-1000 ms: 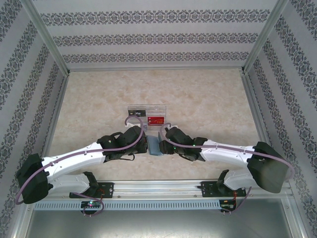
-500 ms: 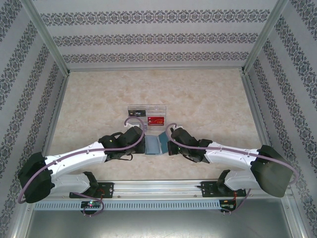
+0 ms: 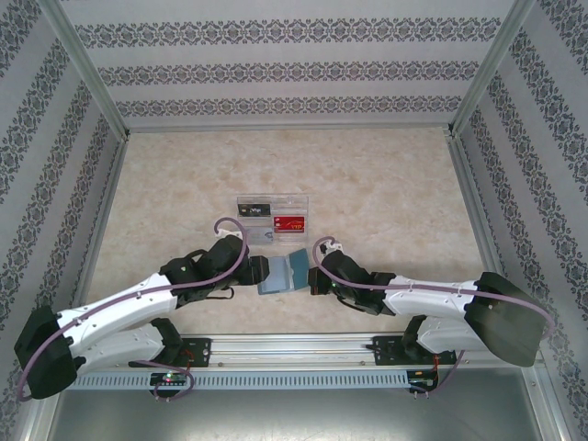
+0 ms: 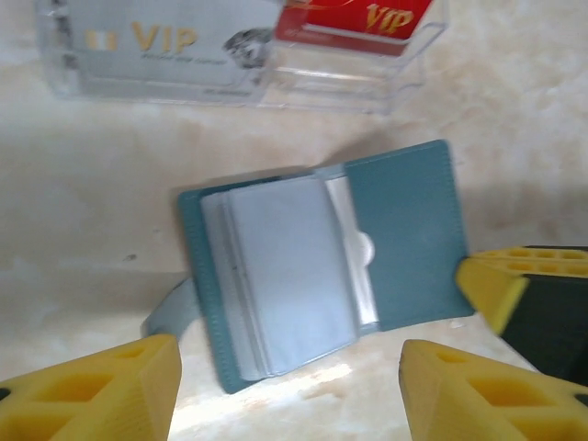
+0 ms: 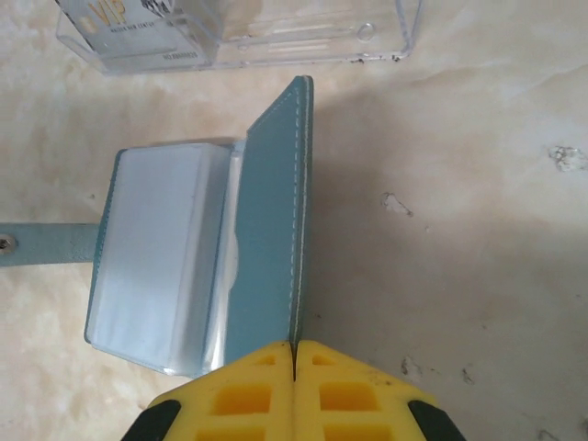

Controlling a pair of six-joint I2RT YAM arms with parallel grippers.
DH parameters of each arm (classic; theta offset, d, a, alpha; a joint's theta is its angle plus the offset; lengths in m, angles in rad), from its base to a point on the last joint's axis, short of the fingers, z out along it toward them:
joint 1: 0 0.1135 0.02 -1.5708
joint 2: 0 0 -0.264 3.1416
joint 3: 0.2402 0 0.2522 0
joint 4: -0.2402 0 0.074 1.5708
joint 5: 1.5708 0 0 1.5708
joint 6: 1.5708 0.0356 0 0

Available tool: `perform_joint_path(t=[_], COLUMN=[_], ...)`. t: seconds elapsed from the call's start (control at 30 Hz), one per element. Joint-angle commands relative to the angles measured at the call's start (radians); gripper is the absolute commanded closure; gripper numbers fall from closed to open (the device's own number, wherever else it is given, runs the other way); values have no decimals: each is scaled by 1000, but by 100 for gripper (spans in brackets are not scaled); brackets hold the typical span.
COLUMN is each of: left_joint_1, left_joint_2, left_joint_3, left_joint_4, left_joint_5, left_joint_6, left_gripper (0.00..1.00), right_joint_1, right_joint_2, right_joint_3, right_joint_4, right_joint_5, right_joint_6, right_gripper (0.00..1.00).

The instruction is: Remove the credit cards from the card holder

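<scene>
So the table (image 3: pixel 386 184) is this beige, marbled-looking top with a few little specks on it, and there are really just two things sitting on it, both around the middle. There's a clear plastic tray (image 3: pixel 272 213) with compartments. Just on the near side of it, close but not touching, is the teal card holder (image 3: pixel 280 273), lying open. Its sleeve side is flat on the surface, the other cover is tilted up off it, and its little strap (image 5: pixel 46 246) sticks out to the left, raised off the tabletop.
</scene>
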Motion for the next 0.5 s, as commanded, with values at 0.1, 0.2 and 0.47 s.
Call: perform_joint_path(t=[0.1,0.2,0.47], left_joint_1=[-35,-34,-64], left_joint_2=[21,45,259], left_joint_3=[73,13,-33], left_joint_4=[-63,78,308], left_joint_5=[-96,1,93], left_joint_6=[-23,-50,-107], left_gripper=[41,45,47], right_joint_1=[30,33,38], right_joint_2=[-25,-38,-39], right_joint_3=[-5,-11,-20], right_joint_4=[27,25,32], right_joint_5=[78,96,96], right_joint_6=[33,38,37], right_gripper=[100,100,100])
